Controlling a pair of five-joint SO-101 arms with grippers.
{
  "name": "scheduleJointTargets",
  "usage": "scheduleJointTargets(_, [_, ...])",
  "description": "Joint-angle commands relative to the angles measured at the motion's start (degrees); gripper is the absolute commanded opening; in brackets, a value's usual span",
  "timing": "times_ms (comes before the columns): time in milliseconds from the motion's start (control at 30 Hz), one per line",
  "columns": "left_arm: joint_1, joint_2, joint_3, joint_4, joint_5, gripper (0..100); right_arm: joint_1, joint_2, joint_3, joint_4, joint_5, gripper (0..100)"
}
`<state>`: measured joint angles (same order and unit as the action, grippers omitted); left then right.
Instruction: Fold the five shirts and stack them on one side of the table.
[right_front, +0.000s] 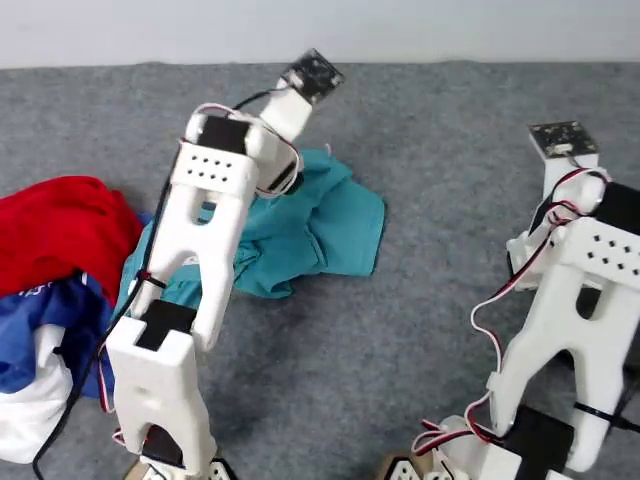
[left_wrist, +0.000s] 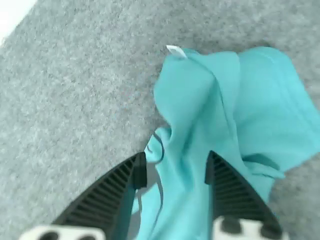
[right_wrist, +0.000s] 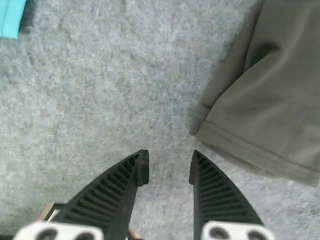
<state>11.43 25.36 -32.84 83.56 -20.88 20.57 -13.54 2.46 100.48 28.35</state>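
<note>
A teal shirt (right_front: 320, 230) lies crumpled on the grey table, left of centre. My left gripper (left_wrist: 175, 167) is open right over it, one finger on each side of a raised fold of the teal shirt (left_wrist: 220, 110). A white tag shows at the collar (left_wrist: 175, 51). My right gripper (right_wrist: 167, 165) stands open over bare carpet, with nothing between its fingers. An olive shirt (right_wrist: 265, 90) lies flat just beside it, its hem close to one fingertip. A corner of the teal shirt (right_wrist: 10, 17) shows farther off.
A red shirt (right_front: 60, 235), a blue shirt (right_front: 40, 330) and a white one (right_front: 25, 410) are heaped at the table's left edge. The left arm (right_front: 200, 250) crosses over the teal shirt. The right arm (right_front: 575, 270) stands at the right. Grey carpet lies open between the arms.
</note>
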Motion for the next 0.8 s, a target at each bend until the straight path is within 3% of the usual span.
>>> scheduleJointTargets(0, [1.3,-1.1,-10.9,10.7,0.4,21,-0.7,-2.9,2.2,2.2,-0.6,14.7])
scheduleJointTargets(67, [3.0,-1.1,-14.3,17.0,-1.4,21,-0.4,-2.9,3.9,2.2,-0.7,14.7])
scheduleJointTargets(167, [3.3,-2.8,-12.2,17.2,-1.5,17,-0.4,-2.9,4.9,2.2,-0.7,14.7])
scheduleJointTargets(400, [4.8,-7.4,9.5,16.5,-8.6,6,-0.4,-2.9,4.9,2.3,-0.7,14.7])
scheduleJointTargets(533, [3.3,-4.0,18.0,7.4,-7.1,5,-0.4,-2.9,4.9,2.3,-0.7,14.7])
scheduleJointTargets(767, [0.0,9.8,16.2,-14.6,-6.0,5,-0.4,-2.9,4.9,2.3,-0.7,14.7])
